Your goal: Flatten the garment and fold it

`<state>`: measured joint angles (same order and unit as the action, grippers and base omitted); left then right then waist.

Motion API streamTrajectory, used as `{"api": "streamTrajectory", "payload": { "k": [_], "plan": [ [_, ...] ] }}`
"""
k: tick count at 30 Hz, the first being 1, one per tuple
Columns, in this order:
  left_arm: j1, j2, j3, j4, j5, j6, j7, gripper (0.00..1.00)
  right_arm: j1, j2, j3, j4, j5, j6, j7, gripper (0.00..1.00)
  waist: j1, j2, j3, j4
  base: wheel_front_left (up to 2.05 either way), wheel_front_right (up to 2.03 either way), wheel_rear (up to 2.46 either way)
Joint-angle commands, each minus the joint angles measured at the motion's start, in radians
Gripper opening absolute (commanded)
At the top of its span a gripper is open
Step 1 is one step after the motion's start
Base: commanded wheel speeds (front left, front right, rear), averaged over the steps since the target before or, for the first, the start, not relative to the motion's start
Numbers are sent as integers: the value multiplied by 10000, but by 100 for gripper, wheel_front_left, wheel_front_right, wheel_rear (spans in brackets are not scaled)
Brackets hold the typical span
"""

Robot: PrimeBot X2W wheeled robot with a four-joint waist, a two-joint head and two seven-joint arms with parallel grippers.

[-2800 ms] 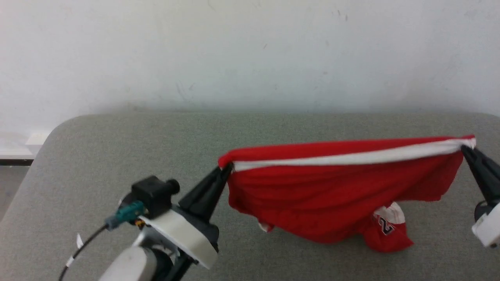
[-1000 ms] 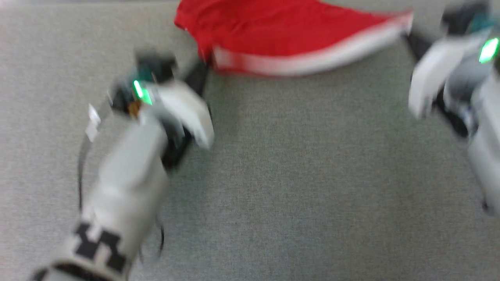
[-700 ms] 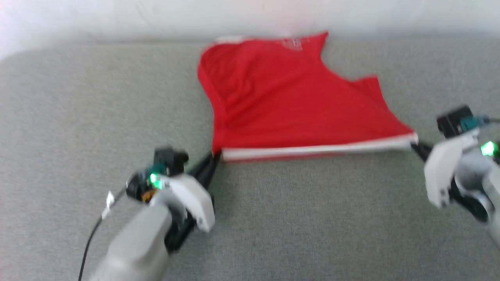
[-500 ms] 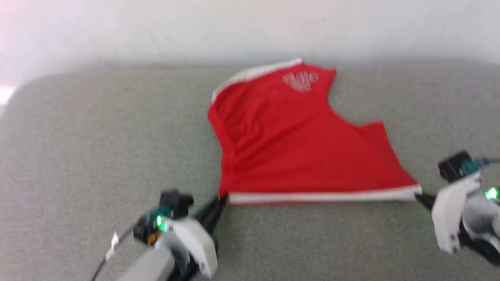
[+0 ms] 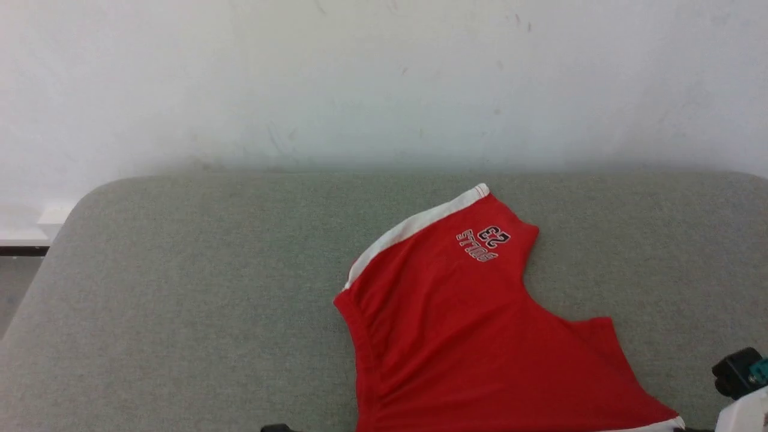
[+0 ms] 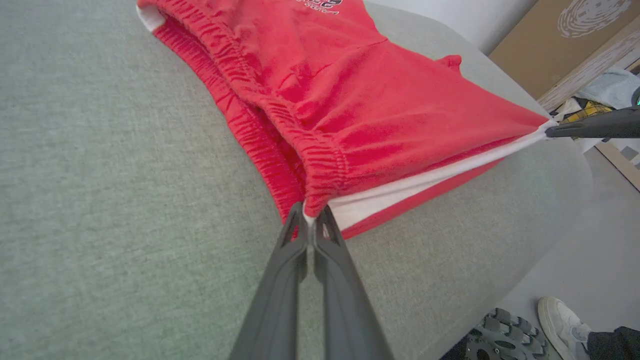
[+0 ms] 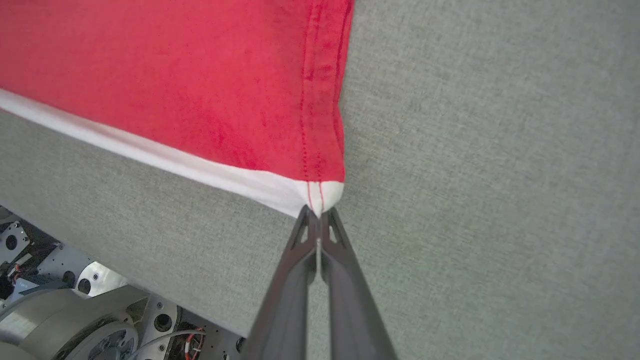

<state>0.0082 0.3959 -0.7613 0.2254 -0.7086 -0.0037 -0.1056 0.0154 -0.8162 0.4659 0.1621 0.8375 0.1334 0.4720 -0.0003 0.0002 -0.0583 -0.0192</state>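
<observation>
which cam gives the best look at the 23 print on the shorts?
Head view: the 23 print lies whole, sharp and upside down on the far leg of the red shorts. Left wrist view clips it at the frame's top edge. Right wrist view gives the shorts' white-banded corner, pinched in the right gripper.

The head view looks forward and down across the counter [image 5: 180, 270] to the wall [image 5: 360, 78]. The left wrist view looks low across the counter and the right wrist view looks steeply down. Both are close on the shorts [image 5: 468, 336], which all three views share.
</observation>
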Motion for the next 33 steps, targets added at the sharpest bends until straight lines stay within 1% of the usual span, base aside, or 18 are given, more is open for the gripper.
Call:
{"api": "streamTrajectory", "payload": {
  "k": [1,5,9,14,18,21,24,29,33],
  "plan": [
    [125,159,19,-62,-97,123,35,0,131,-113,-182,-40,9,-27,37,0,3,-2,-163,149,0,0,0],
    [300,232,-255,-639,18,235,358,0,595,101,-1156,-683,-217,-27,87,0,3,-2,-100,322,0,0,0],
    [-95,238,-198,-1215,241,375,377,0,397,484,-2011,-1367,-454,-27,64,0,3,-2,195,581,0,0,0],
    [-989,249,66,-1822,487,455,409,0,-615,897,-2717,-1846,-845,-27,283,0,3,-2,942,961,0,0,0],
    [-1954,103,252,-1989,652,395,489,0,-1990,1233,-2888,-1695,-1243,-27,536,0,3,-2,1676,1311,0,0,0],
    [-2662,-75,446,-1887,714,409,503,0,-3217,1555,-2725,-1246,-1545,-27,728,0,3,-2,2201,1525,0,0,0],
    [-3302,-283,614,-1594,757,428,475,0,-4494,1803,-2315,-544,-1940,-27,891,0,3,-2,2724,1745,0,0,0],
    [-4202,-694,679,-844,809,284,363,0,-6415,2091,-1416,1035,-2491,-27,987,0,3,-2,3447,2087,0,0,0],
    [-4814,-1074,601,-215,899,113,186,0,-7607,2212,-785,2367,-2900,-27,757,0,3,-2,3877,2360,0,0,0]
  ]
}}
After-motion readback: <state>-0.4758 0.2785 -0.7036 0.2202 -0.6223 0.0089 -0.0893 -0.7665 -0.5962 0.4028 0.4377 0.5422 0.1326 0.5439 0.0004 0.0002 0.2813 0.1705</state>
